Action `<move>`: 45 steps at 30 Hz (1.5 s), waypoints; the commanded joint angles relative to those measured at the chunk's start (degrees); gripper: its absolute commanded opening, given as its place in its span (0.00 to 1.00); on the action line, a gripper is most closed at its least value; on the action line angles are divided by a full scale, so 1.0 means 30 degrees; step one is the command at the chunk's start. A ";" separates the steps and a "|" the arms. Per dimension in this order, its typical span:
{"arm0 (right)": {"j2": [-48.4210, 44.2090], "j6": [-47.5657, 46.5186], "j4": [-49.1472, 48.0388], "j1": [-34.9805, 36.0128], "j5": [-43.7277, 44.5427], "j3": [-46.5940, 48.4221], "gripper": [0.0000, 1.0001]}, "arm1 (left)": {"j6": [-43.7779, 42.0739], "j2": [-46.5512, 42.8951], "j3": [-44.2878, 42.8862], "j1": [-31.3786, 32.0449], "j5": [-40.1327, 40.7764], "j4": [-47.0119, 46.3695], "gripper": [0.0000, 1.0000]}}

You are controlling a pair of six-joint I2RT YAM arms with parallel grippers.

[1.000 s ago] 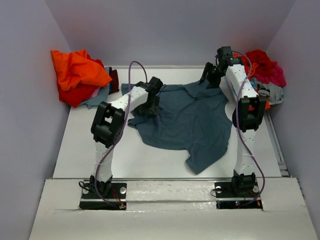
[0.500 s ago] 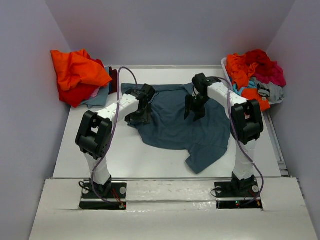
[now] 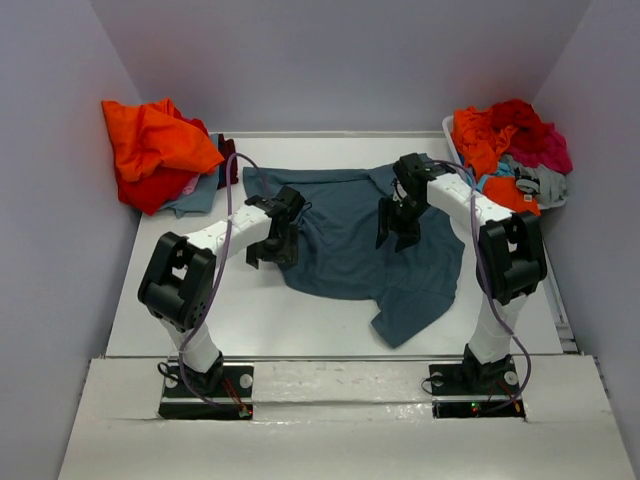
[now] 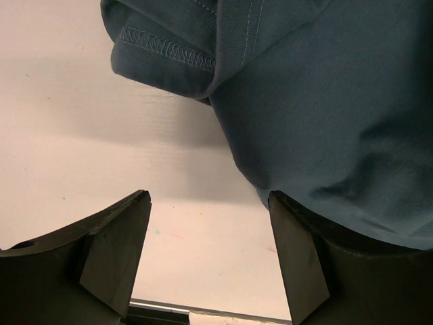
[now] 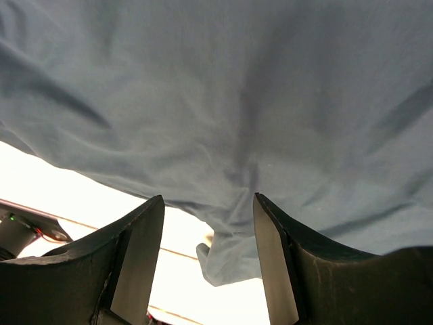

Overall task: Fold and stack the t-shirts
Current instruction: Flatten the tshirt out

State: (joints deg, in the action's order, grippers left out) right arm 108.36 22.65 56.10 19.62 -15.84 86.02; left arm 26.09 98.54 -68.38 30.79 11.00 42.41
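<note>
Evidently both arms have drawn back from the far edge of the dark slate-blue cloth t-shirt [image 3: 360,250], which lies spread but rumpled on the white table [image 3: 180,300]; the left gripper [image 3: 265,253] at its left edge and the right gripper [image 3: 393,238] over its middle both stand open and empty, so the fold is judged not yet begun.

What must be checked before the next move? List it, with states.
1. Left gripper open and empty: ok.
2. Right gripper open and empty: ok.
3. Blue shirt spread flat: not ok, rumpled, near corner bunched.
4. Left gripper at the shirt's edge: ok.
5. Right gripper touching cloth: cannot tell.
</note>
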 commanded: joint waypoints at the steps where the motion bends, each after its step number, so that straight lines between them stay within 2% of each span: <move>1: -0.0932 -0.0402 -0.0299 0.0434 -0.0726 -0.0750 0.60 | 0.0241 -0.0300 0.0294 0.0109 -0.0328 -0.0573 0.82; 11: -0.0904 -0.0579 -0.0886 0.0610 -0.0991 -0.2275 0.48 | -0.0170 0.1751 -0.1288 -0.0094 -0.0094 -0.1334 0.82; 13: -0.0846 -0.0579 -0.1032 0.0785 -0.0875 -0.2597 0.40 | -0.0141 0.2103 -0.1405 -0.0096 -0.0269 -0.1480 0.82; 18: -0.0787 -0.0696 -0.1237 0.0785 -0.0552 -0.3242 0.34 | 0.0064 0.2250 -0.1494 -0.0621 -0.0152 -0.1774 0.82; 27: -0.0377 -0.0170 -0.1588 0.0785 -0.0024 -0.3742 0.11 | -0.0053 0.1520 -0.0236 -0.2760 -0.0562 -0.2360 0.82; 30: -0.0173 0.0035 -0.1648 0.0785 0.0151 -0.3683 0.07 | -0.0053 0.1255 -0.0205 -0.2967 -0.0389 -0.2244 0.82; 41: 0.0326 0.0330 -0.1912 0.0785 0.0505 -0.4005 0.08 | -0.0082 0.0054 -0.0526 -0.2967 0.0256 -0.1863 0.82; 44: 0.0269 0.0037 -0.1649 0.0785 0.0008 -0.3714 0.22 | -0.0286 0.0082 -0.0820 -0.2967 0.0696 -0.1687 0.82; 45: 0.0239 -0.0080 -0.1590 0.0785 -0.0227 -0.3625 0.31 | -0.0316 0.0082 -0.0907 -0.2967 0.0668 -0.1658 0.82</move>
State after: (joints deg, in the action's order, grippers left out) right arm 109.19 22.98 51.72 21.47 -14.79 74.19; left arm 25.82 101.60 -69.82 21.76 10.70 35.68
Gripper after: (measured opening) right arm 0.169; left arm 0.822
